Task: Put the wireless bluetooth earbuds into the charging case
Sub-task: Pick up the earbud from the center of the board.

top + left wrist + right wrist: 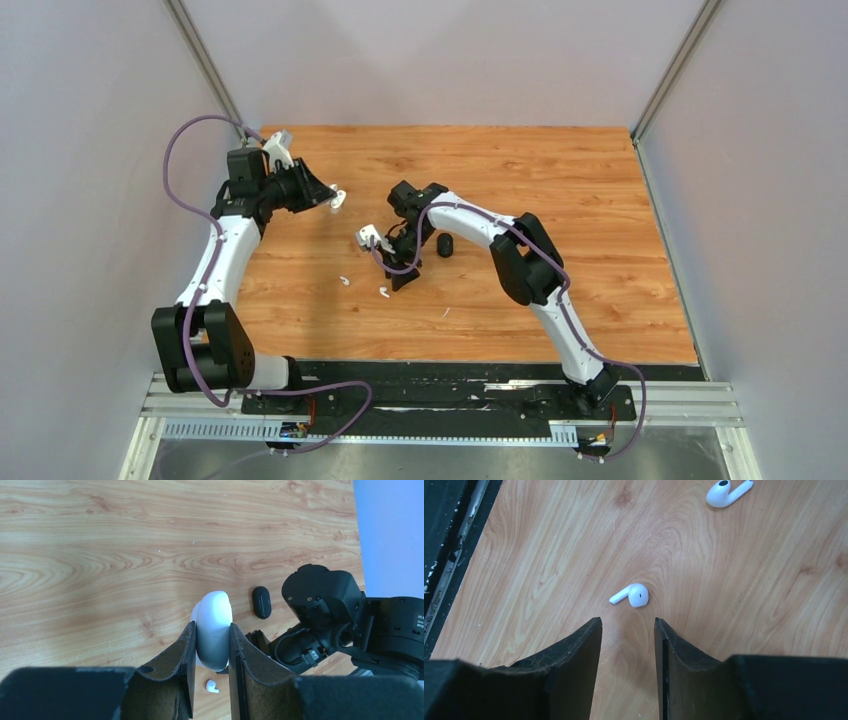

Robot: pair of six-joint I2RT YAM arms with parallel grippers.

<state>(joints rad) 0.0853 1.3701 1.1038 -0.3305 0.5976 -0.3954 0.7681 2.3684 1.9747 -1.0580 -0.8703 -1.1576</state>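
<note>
Left gripper (212, 626) is raised over the far-left part of the table (600, 200); jaws nearly closed, clamped on the white charging case (215, 607); the lower half of the case shows in the gap between the fingers; cannot tell whether its lid is up or down, and nothing of its inside shows.

First white earbud (345, 281) lies loose on the wood, toward the near edge; second white earbud (631, 595) lies just right of it, on its side, its short stem toward the black rail.

Right gripper (627, 621) is low over the table, fingertips just short of the second white earbud and apart from it; jaws partly open with bare wood in the gap, holding nothing.

Black oval object (261, 601) sits on the table beside the right arm (530, 260), well clear of both earbuds; looks shut, contents not visible.

Small print on the right arm's housing in the left wrist view is too fine to read.
</note>
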